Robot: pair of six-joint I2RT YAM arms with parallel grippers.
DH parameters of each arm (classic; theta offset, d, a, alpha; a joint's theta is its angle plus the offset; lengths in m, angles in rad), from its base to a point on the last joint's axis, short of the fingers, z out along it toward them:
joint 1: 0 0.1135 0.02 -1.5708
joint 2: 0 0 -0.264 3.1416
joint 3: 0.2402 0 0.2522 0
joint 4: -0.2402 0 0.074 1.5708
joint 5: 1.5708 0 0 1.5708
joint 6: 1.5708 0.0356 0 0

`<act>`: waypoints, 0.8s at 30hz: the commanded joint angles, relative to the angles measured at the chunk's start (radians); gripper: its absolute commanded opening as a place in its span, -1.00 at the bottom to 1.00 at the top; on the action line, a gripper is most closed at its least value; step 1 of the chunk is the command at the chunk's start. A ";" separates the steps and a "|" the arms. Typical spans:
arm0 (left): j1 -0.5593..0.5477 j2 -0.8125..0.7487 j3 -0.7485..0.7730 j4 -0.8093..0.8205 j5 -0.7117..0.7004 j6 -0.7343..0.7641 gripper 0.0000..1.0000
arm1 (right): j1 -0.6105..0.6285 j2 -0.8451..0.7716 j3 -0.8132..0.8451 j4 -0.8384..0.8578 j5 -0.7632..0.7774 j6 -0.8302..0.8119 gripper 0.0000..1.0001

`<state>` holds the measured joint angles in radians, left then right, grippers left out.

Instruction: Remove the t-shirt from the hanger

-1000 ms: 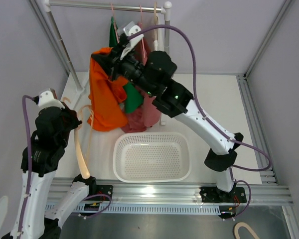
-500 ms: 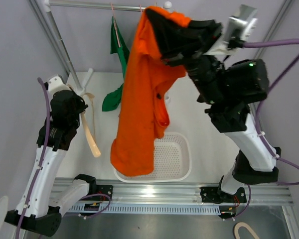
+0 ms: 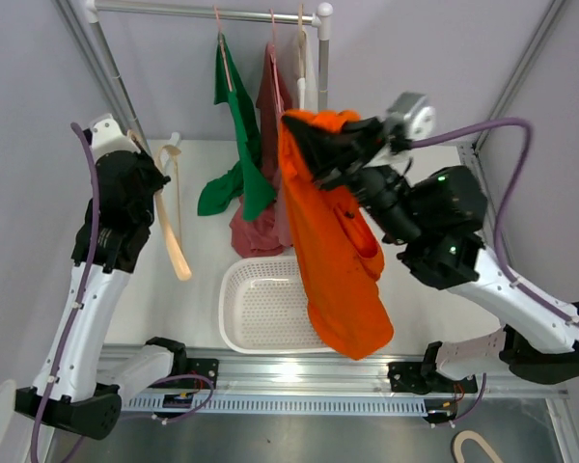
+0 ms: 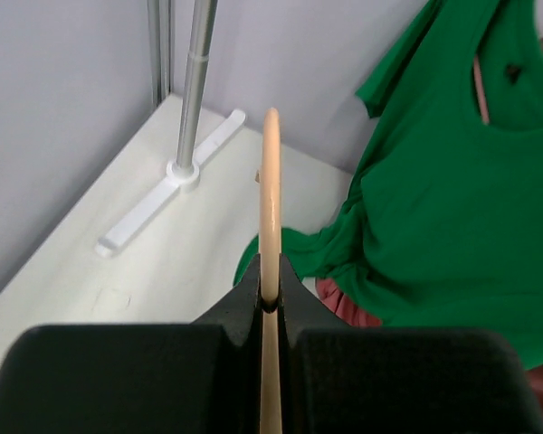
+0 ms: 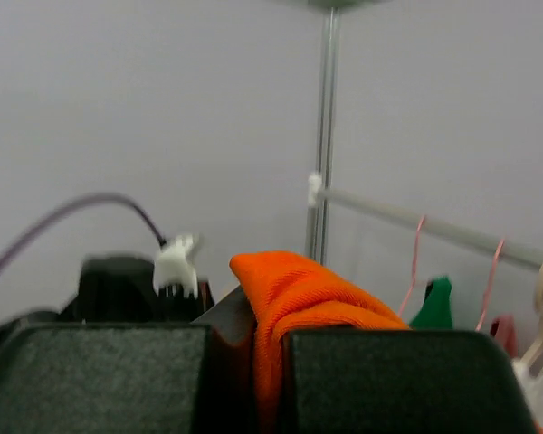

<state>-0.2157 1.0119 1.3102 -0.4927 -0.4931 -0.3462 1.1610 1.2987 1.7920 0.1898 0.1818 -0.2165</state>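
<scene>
So, the tee [image 3: 336,241] is off the hanger [image 3: 170,227] & hangs from the R arm [image 3: 439,217], mid-right of the scene. R jaws pinch a bunched fold at its top; the wrist cam shows the orange tee [image 5: 299,294] squeezed betw. the two sides. The rest drapes down toward the near side, lower part over the right end of the white basket [image 3: 261,309]; can't tell if it touches. L arm [image 3: 111,217] is at far left. L jaws are pressed onto the bare wooden hanger, seen edge-on in the wrist cam [image 4: 271,199]. The hanger is well apart from the tee. Far side: rail [image 3: 203,12] w/ a green top [image 3: 239,145], a maroon top [image 3: 267,207] & a pale top [image 3: 307,68] hung on it. The basket sits on the worktop [image 3: 203,289], near centre.
</scene>
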 commanded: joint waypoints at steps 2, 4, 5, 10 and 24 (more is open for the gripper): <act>0.001 0.001 0.093 0.085 0.007 0.072 -0.99 | -0.003 -0.073 -0.150 -0.001 0.044 0.144 -1.00; 0.010 0.010 0.116 0.105 0.025 0.102 -0.99 | -0.003 -0.124 -0.244 -0.021 0.048 0.193 -1.00; 0.015 0.013 0.124 0.109 0.031 0.108 -0.99 | -0.001 -0.142 -0.275 -0.050 0.045 0.236 -1.00; 0.071 0.053 0.215 0.117 0.132 0.139 -0.99 | 0.011 -0.284 -0.498 -0.130 0.058 0.406 -1.00; 0.199 0.227 0.323 0.148 0.469 0.168 -0.99 | 0.039 -0.153 -0.829 -0.503 0.019 0.747 -1.00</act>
<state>-0.0360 1.2251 1.5799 -0.3763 -0.1143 -0.1970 1.1992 1.0569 1.0103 -0.2226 0.2214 0.4377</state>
